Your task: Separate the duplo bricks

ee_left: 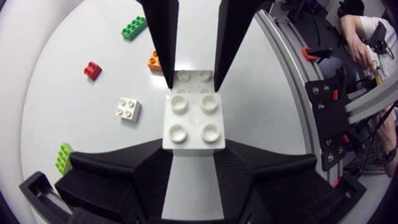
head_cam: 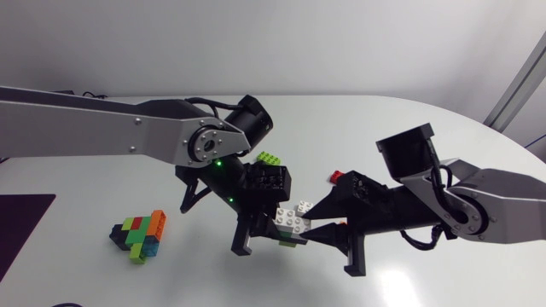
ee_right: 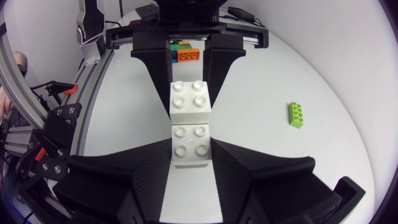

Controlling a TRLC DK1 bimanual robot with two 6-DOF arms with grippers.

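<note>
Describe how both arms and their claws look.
Both have silver-grey links and black joints. The left arm shows a small green light; black cables loop by the right arm. The left claw and right claw are matte black with broad wedge fingers.

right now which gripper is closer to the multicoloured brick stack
Left. The left gripper, shut on the white bricks, is between the stack and the right gripper, which grips the same bricks from the far side.

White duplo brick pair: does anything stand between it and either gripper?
Nothing visible does. The left gripper is shut on one white square duplo brick, the right gripper on the second white brick joined to it.
</note>
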